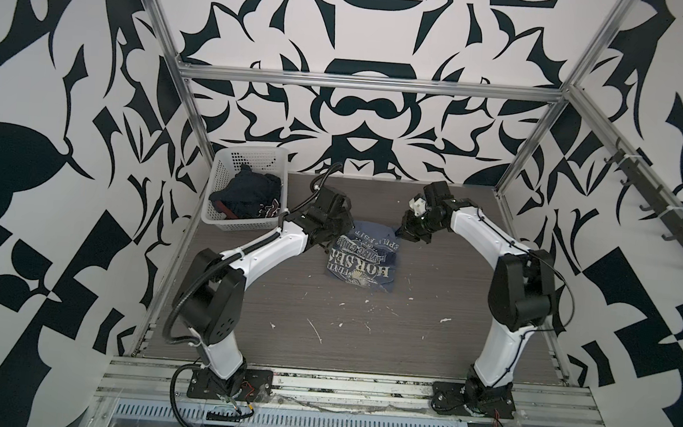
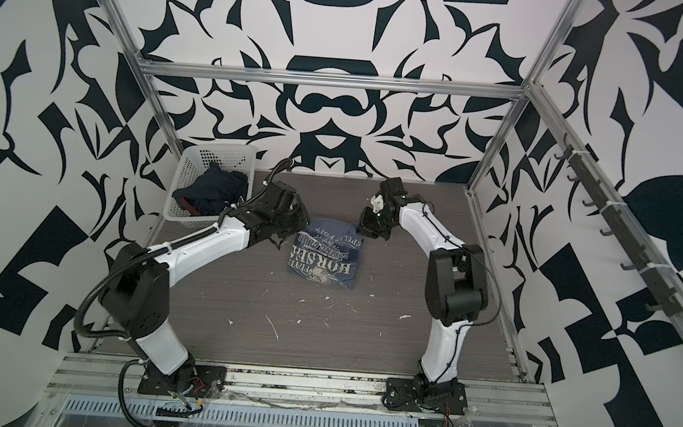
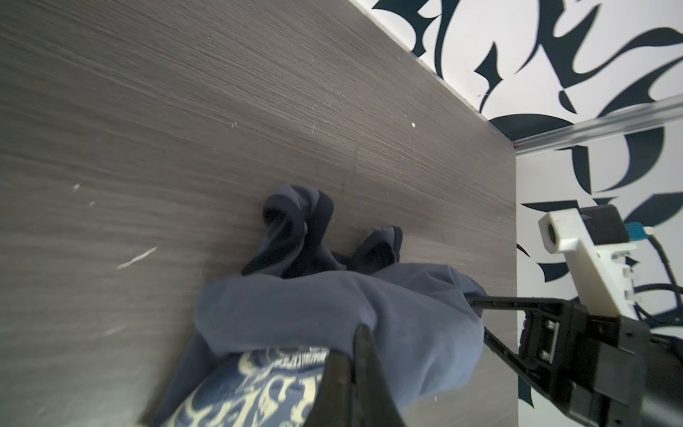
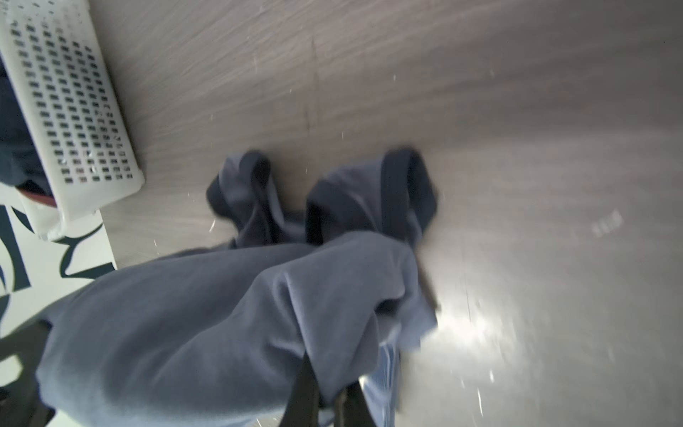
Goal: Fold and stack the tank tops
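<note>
At the far left of the table (image 1: 363, 341) sits a white basket (image 1: 227, 164) full of little holes. The navy tank top (image 1: 249, 195) is bunched up inside it. A bit of its red trim and white letters shows at the near side of the basket.

Just to the right of the basket is the left gripper (image 3: 360, 332). Its two black fingers are pressed together. They pinch the left end of the far edge of the slate-blue tank top (image 1: 363, 262).

The slate-blue tank top is in the middle of the table, between the two arms, well apart from the basket. Both top views show it lying mostly flat with its print facing up. The big letters look upside down from the near side. Its far edge is lifted off the wood, and in the left wrist view the cloth hangs like a soft hump between the two grippers. Its straps with dark trim rest on the table.

To the right is the right gripper (image 4: 327, 392). Its fingers are closed too, and the blue cloth is caught between them. It has the right end of that far edge. The right wrist view is blurry, so small things there are hard to see.
</note>
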